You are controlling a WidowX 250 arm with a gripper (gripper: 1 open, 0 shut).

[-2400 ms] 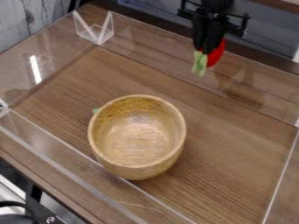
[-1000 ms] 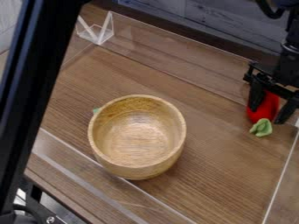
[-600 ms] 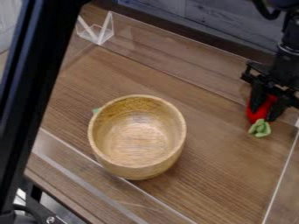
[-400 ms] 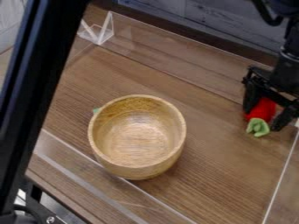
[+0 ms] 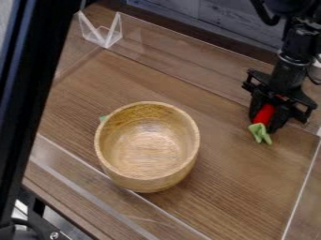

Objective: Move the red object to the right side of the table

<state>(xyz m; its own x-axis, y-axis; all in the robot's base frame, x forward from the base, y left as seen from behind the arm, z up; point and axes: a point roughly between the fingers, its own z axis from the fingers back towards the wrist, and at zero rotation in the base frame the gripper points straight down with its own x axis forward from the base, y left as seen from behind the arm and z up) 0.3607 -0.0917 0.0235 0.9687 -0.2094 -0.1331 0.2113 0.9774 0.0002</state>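
The red object is a small glossy toy fruit with a green leafy end pointing down. It sits at the right side of the table, close to the right acrylic wall. My black gripper comes straight down over it, and its fingers are closed in on the red body. The leafy tip hangs just below the fingertips, at or barely above the wood; I cannot tell if it touches.
A round light wooden bowl stands left of centre on the table. Low clear acrylic walls border the tabletop. A dark blurred bar crosses the left of the view. A clear stand sits at the back left.
The gripper was further right with its jaws spread around the red object resting on the wood. It has since narrowed on the object and shifted left, with the object moving along.
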